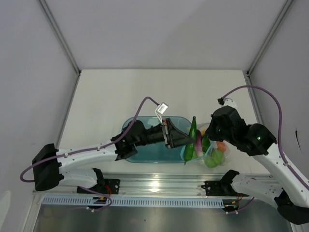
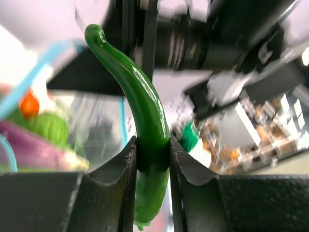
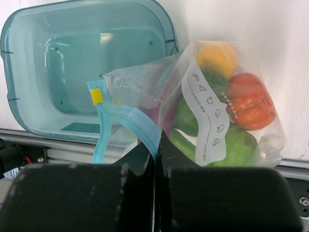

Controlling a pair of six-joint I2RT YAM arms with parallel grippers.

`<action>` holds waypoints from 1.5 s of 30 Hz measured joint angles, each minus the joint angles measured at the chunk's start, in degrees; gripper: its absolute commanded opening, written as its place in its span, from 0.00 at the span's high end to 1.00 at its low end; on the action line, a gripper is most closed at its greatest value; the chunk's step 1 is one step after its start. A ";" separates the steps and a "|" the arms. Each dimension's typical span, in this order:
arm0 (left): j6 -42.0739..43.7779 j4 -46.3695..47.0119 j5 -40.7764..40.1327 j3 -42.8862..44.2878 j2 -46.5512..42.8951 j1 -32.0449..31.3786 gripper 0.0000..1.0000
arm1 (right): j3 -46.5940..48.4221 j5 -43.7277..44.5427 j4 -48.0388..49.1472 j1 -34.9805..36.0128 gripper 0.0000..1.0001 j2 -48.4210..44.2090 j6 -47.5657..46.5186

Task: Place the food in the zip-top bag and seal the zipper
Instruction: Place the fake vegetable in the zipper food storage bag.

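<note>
My left gripper (image 2: pixel 152 159) is shut on the dark green chili (image 2: pixel 145 106), gripping its lower half; the curved stem end points up. From above, the chili (image 1: pixel 192 131) hangs upright just left of the zip-top bag (image 1: pixel 215 152). My right gripper (image 3: pixel 157 159) is shut on the bag's light teal zipper (image 3: pixel 130 118), holding the mouth up and open. The yellow slider (image 3: pixel 96 95) sits at the strip's left end. Inside the bag (image 3: pixel 145 82) lie a red tomato (image 3: pixel 248 101), a yellow fruit (image 3: pixel 217 58) and a green fruit (image 3: pixel 236 145). A purple eggplant (image 2: pixel 29 150) shows through the plastic.
The translucent blue tub (image 3: pixel 63 63) stands empty just left of the bag, under the left arm (image 1: pixel 96 154). A metal rail (image 1: pixel 159 186) runs along the near table edge. White walls enclose the table on three sides.
</note>
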 measured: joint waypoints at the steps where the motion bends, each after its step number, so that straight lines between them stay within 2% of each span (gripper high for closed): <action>1: 1.03 -2.67 1.77 0.66 -0.35 0.00 0.99 | 0.04 0.22 0.00 0.00 1.00 -0.13 -0.20; 6: 4.44 -16.26 11.30 6.25 0.90 0.15 0.99 | 0.02 1.31 -0.22 -0.02 1.00 -0.24 -0.96; 12: 3.48 -24.06 23.87 9.46 4.90 0.68 0.99 | -0.02 1.77 -0.26 -0.04 1.00 -0.39 -2.25; 16: -0.35 -25.57 30.56 10.34 9.16 2.14 0.99 | -0.22 2.01 -0.20 -0.02 1.00 -1.33 -3.56; 19: -4.70 -24.35 32.54 10.10 11.32 3.56 0.99 | -1.62 1.77 0.85 0.02 1.00 -3.48 -4.81; 22: -10.45 -20.61 33.14 9.33 12.70 4.90 0.99 | -4.28 0.98 2.51 0.33 1.00 -6.16 -5.88; 26: -21.33 -9.99 33.73 7.65 16.15 6.03 0.99 | -6.95 -0.09 3.74 1.11 1.00 -8.26 -7.19; 29: -27.19 -5.62 33.44 7.63 19.34 6.36 0.99 | -7.87 -0.28 4.61 1.92 1.00 -8.35 -7.87; 39: -38.69 -3.45 24.06 7.23 21.29 7.56 0.99 | -8.17 -0.42 5.88 3.28 1.00 -6.82 -8.17; 45: -40.87 -5.14 18.05 7.28 21.35 8.57 0.99 | -8.17 -0.35 5.86 3.56 1.00 -6.91 -8.20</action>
